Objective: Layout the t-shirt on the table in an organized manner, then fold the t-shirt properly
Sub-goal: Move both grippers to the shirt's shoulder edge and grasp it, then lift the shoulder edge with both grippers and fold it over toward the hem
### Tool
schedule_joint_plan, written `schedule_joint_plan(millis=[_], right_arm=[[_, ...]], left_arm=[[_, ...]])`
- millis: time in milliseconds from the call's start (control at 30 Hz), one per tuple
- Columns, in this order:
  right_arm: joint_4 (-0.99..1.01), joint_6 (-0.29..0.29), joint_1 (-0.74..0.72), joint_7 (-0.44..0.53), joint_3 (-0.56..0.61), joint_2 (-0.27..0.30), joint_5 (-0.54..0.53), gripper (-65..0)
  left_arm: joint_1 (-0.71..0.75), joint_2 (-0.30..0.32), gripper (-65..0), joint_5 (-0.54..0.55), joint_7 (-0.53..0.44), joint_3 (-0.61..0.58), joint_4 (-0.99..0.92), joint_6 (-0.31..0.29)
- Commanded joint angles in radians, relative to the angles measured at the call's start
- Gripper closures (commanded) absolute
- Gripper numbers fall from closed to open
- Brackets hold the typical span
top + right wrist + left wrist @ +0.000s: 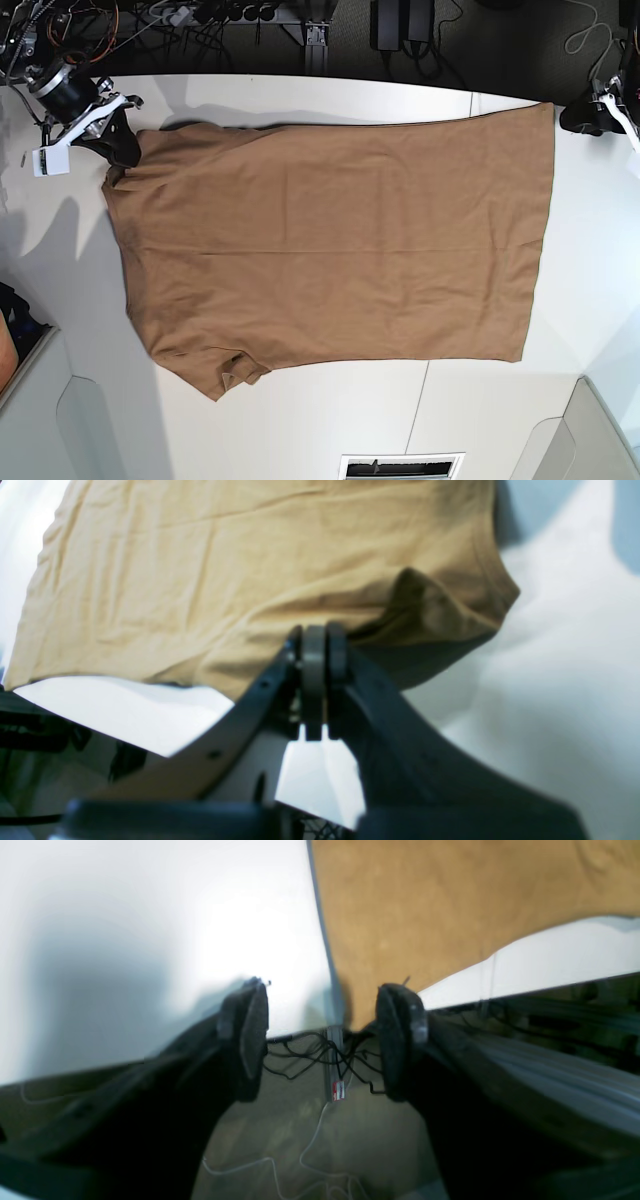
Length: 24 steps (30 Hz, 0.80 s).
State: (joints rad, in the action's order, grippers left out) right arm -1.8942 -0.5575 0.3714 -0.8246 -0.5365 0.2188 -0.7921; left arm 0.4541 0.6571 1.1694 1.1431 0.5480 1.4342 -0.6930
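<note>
The tan-brown t-shirt (340, 240) lies spread nearly flat across the white table (300, 420), its hem toward the base view's right and a sleeve bunched at the lower left (225, 375). My right gripper (112, 140) sits at the shirt's far left corner. In the right wrist view its jaws (315, 645) are shut on the edge of the t-shirt (200, 580), which lifts slightly off the table there. My left gripper (603, 112) is at the far right corner. Its fingers (247, 1030) stand partly open with nothing between them, and the corner of the t-shirt (425, 915) lies just beyond.
Cables and power strips (230, 15) run behind the table's far edge. A dark seam (420, 400) crosses the tabletop near the front, beside a vent slot (400, 467). Past the table edge, the left wrist view shows floor and loose wires (310, 1055).
</note>
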Motion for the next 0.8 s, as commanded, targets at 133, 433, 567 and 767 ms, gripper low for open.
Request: schedule_joint_plan(millis=[133, 433, 567, 767], right_arm=[[-0.018, -0.007, -0.002, 0.019, -0.007, 0.011, -0.016, 0.0], [-0.018, -0.007, 0.000, 0.016, -0.007, 0.011, -0.016, 0.0], [-0.018, -0.008, 0.000, 0.016, -0.007, 0.011, -0.015, 0.0], [-0.018, -0.007, 0.000, 0.016, -0.007, 0.011, -0.015, 0.0]], left_arm=[[0.000, -0.007, -36.7, -0.003, -0.017, -0.040, 0.010, -0.005], [-0.002, -0.040, -27.1, -0.018, -0.035, -0.077, 0.011, -0.005], [0.000, -0.045, -23.4, 0.043, 0.006, -0.108, 0.011, -0.005], [-0.010, -0.044, 0.0, -0.017, -0.029, -0.143, 0.011, -0.005]])
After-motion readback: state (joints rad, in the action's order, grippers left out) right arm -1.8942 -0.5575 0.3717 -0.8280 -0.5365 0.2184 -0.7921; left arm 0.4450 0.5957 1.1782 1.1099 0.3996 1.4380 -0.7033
